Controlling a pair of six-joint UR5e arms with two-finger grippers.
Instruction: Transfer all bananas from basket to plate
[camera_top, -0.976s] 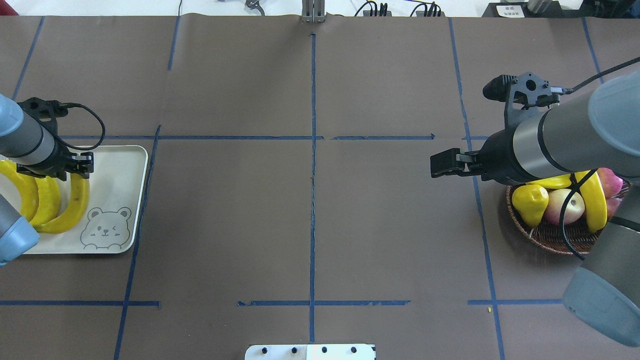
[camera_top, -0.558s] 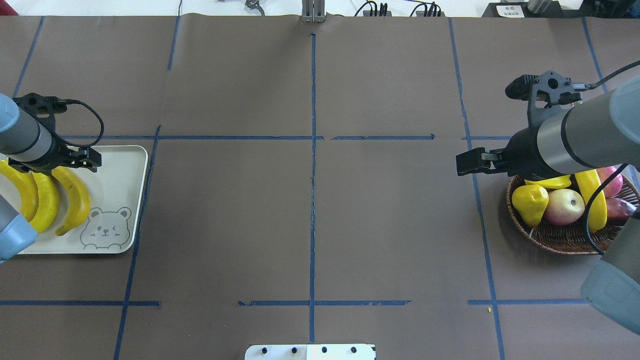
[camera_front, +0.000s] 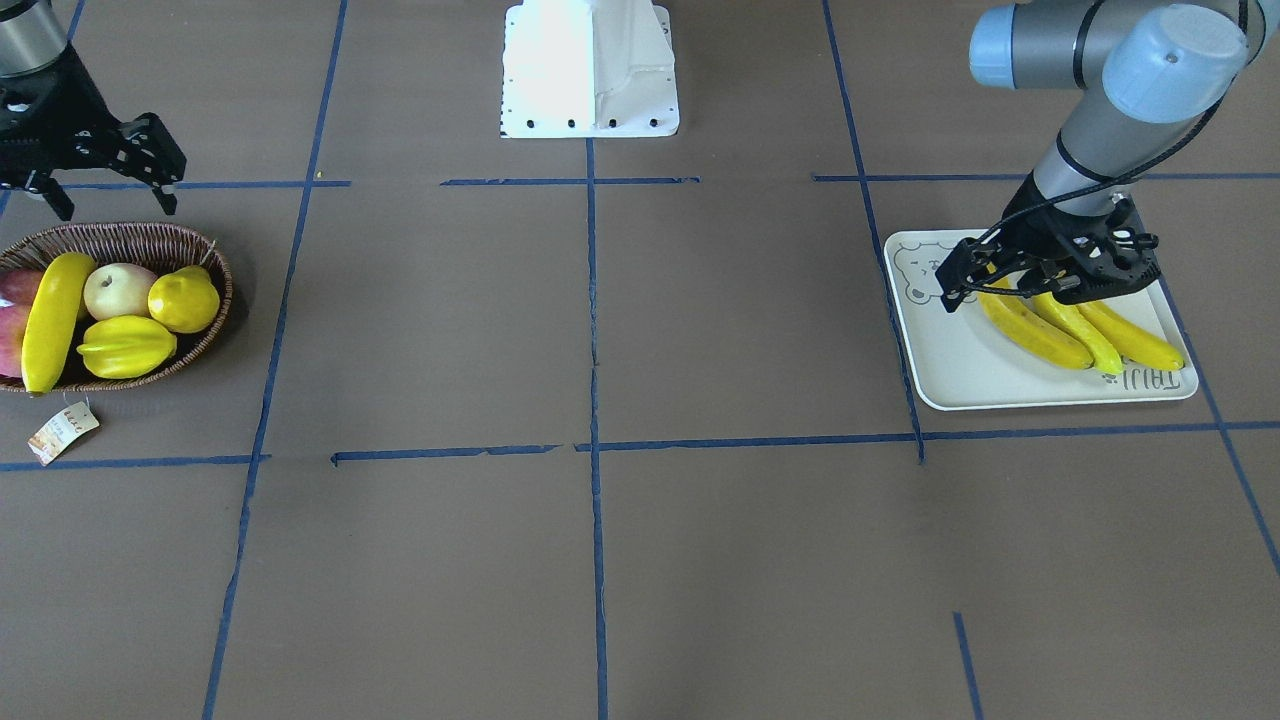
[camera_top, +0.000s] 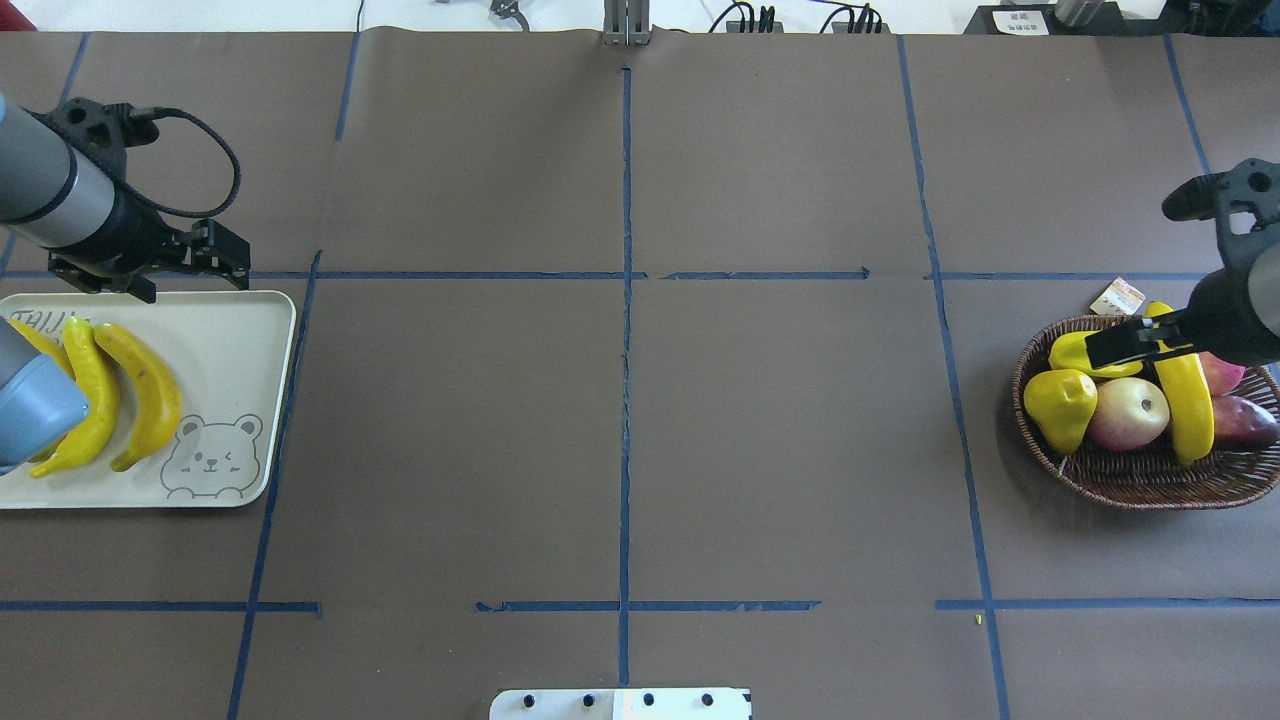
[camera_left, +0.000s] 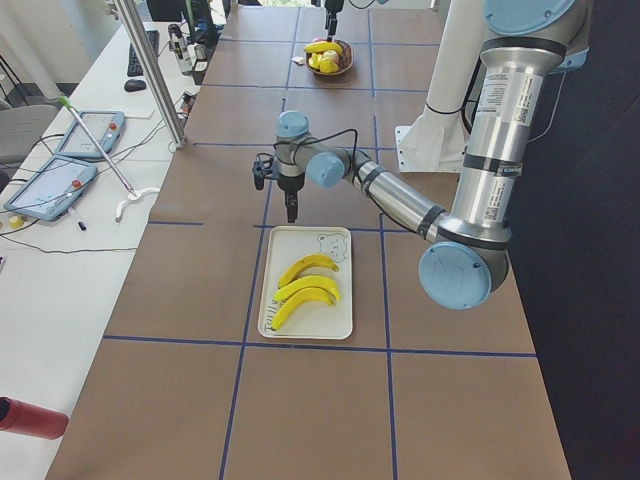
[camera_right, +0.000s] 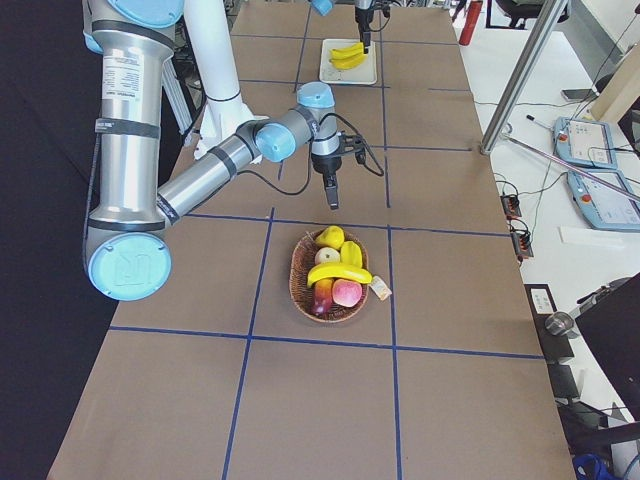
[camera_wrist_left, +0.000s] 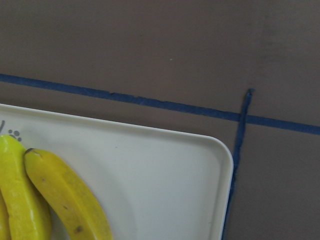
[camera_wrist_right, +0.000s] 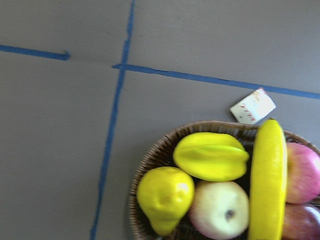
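Star fruit (camera_front: 127, 346), yellow pear (camera_front: 184, 299), pale apple (camera_front: 118, 290) (blue tape lines (camera_front: 592, 300))

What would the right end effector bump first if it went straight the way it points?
The right end effector points down over the basket, so probably the star fruit or apple first; depth is unclear.

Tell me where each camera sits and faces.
Front-facing: across the table, facing the base; both arms.
Overhead: behind the robot, looking down; both arms.
Exterior left: end beside the plate; left arm near.
Exterior right: end beside the basket; right arm near.
Left wrist: over plate corner; no arm.
Right wrist: over basket; no arm.
Overhead and front-facing share plate and basket.
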